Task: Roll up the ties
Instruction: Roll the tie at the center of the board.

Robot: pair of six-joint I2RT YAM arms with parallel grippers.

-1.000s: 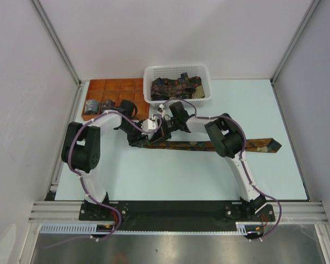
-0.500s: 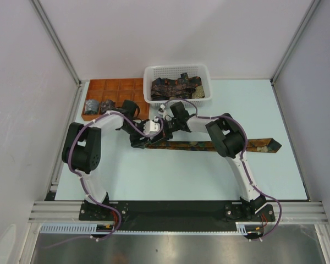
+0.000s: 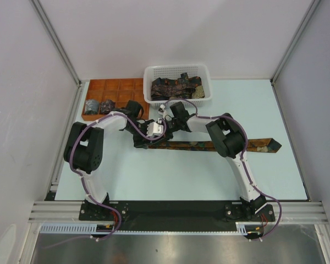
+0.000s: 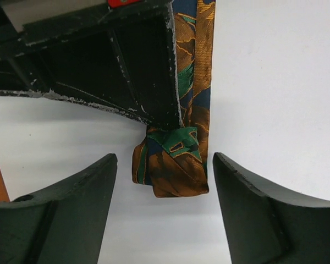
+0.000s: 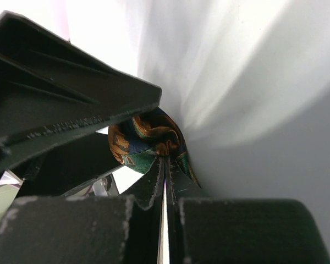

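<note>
A dark tie patterned in orange, green and gold lies flat across the middle of your pale table. It runs left to right, and its pointed tip is near the table's right edge. The left end is curled into a small, loose roll, orange-brown outside with a green motif on top.

Your left gripper is spread wide. One finger is on each side of the roll, and neither touches it. Your right gripper has its fingers pressed together on the tie's fabric just behind the roll.

A white mesh basket at the back of the table holds a heap of loose ties. Left of it, an orange-brown compartment tray has rolled bundles in two of its near-left compartments.

From above, both grippers cover the roll, and the right arm's elbow hides a stretch of the strip. The left arm covers part of the tray. You cannot count the ties in the basket. The right wrist view is mostly blocked by black finger surfaces.
</note>
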